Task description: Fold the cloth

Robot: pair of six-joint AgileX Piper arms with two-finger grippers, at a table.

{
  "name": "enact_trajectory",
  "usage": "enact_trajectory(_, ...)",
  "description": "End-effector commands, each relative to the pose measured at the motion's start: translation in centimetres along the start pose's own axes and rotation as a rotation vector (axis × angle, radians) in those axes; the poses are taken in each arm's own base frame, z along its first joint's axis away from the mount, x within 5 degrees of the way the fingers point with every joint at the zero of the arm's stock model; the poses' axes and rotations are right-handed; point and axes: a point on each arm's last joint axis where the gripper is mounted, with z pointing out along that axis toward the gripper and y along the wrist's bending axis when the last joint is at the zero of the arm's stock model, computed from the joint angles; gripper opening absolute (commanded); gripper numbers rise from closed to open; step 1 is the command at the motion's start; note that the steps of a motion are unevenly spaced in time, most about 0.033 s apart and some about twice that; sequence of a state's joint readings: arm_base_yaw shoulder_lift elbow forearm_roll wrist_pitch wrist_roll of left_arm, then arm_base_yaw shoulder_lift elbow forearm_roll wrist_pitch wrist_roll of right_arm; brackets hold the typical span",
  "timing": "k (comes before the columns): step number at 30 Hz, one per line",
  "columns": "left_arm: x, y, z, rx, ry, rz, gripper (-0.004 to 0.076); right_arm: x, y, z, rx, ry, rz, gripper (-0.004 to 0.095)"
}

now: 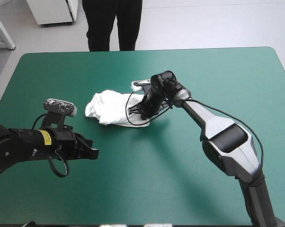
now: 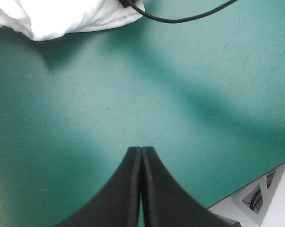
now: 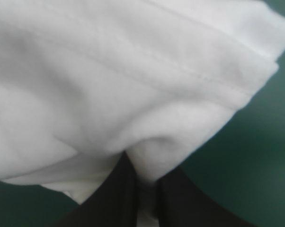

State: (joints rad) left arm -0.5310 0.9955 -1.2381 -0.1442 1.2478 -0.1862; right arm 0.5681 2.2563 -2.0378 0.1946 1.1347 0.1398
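White T-shirt [image 1: 109, 108] bunched mid-table, fold pinched between right gripper [image 3: 142, 165] jaws, rest bulging ahead of them. Jaws of left gripper [image 2: 141, 150] pressed together over bare teal-green cover [image 2: 180, 109], T-shirt well ahead.

The T-shirt [image 1: 109, 109] lies central on the table [image 1: 204, 71], right claw [image 1: 141, 112] at its right edge, left claw [image 1: 91, 153] apart, front-left.

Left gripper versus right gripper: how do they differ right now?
The left gripper is shut on nothing; the right gripper is shut on a fold of the T-shirt. The left gripper hangs over bare cover, apart from the T-shirt; the right gripper is down at the heap. Both have their black fingers together.
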Motion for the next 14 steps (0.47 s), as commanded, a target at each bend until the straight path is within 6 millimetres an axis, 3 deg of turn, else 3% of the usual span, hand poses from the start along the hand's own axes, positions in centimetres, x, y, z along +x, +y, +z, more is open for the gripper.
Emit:
enact_trajectory(1, 0.3, -0.5, -0.9, 0.042, 0.006, -0.016, -0.001, -0.2, -2.8, -3.8, 0.124, -0.046, -0.004, -0.0017)
enact_trajectory(5, 0.3, -0.7, -0.9, 0.059, 0.009, -0.022, -0.001, 1.1, -5.3, -5.1, 0.153, -0.059, 0.002, -0.0018)
enact_trajectory(14, 0.2, -0.7, -0.9, 0.06, 0.003, -0.022, -0.001, 7.1, -12.4, -7.5, 0.208, -0.112, 0.114, -0.0017)
